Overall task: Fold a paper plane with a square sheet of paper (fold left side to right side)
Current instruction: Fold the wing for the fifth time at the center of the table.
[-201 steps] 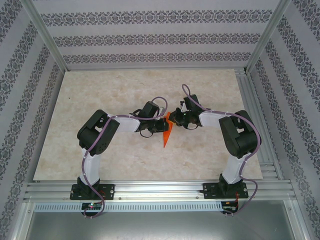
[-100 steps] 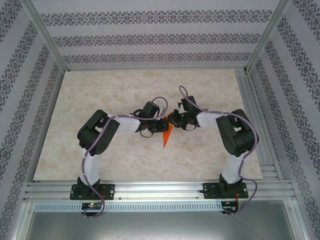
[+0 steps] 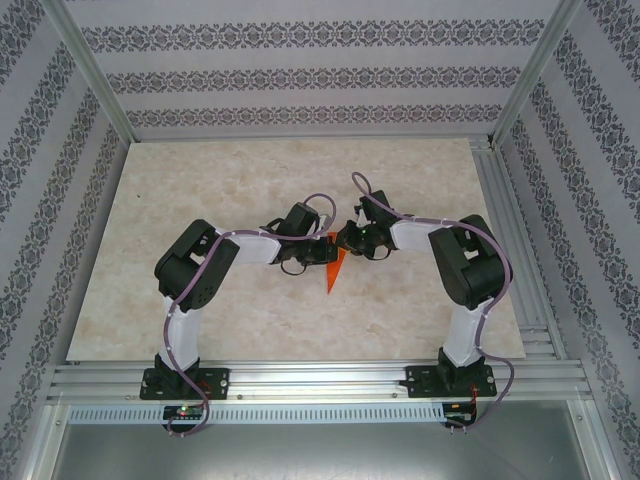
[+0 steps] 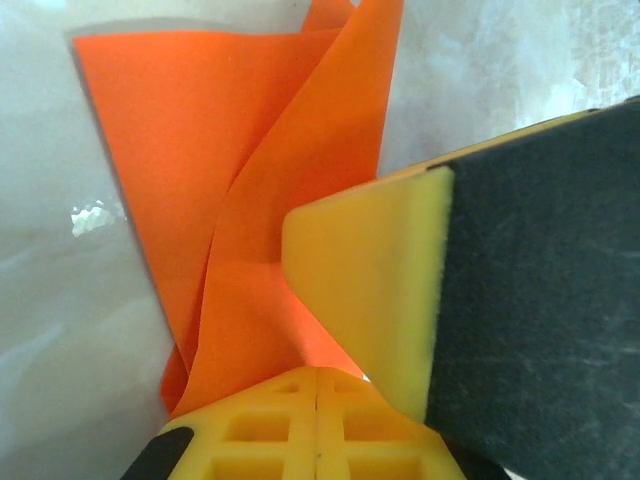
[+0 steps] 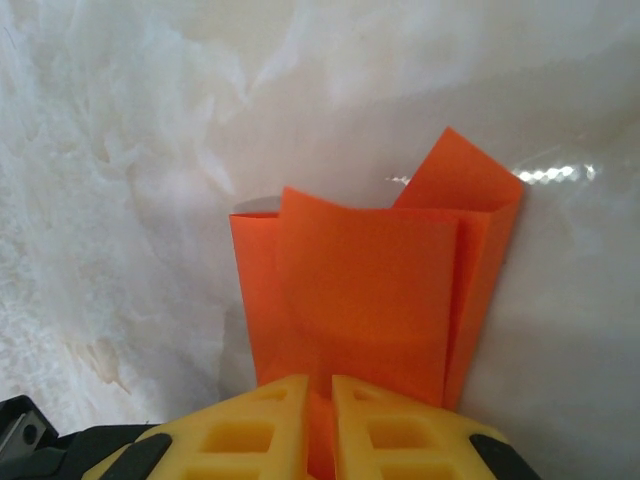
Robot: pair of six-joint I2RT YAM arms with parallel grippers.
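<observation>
Folding the square sheet of paper (image 4: 230,150) cleanly means matching its loose layers, which fan out ahead of both pairs of jaws. Our left gripper (image 4: 322,352) is clamped narrowly on it and our right gripper is part open around it, so we should crease without tugging apart.

top cam: I see down from high behind the arm bases (image 3: 180,380), whole table (image 3: 250,170) in frame | left wrist: close-up past left fingers (image 4: 360,290), looking down at tabletop | right wrist: same past right fingers (image 5: 270,420) | shared: orange paper (image 3: 337,268) mid-table, between left and right edges
</observation>
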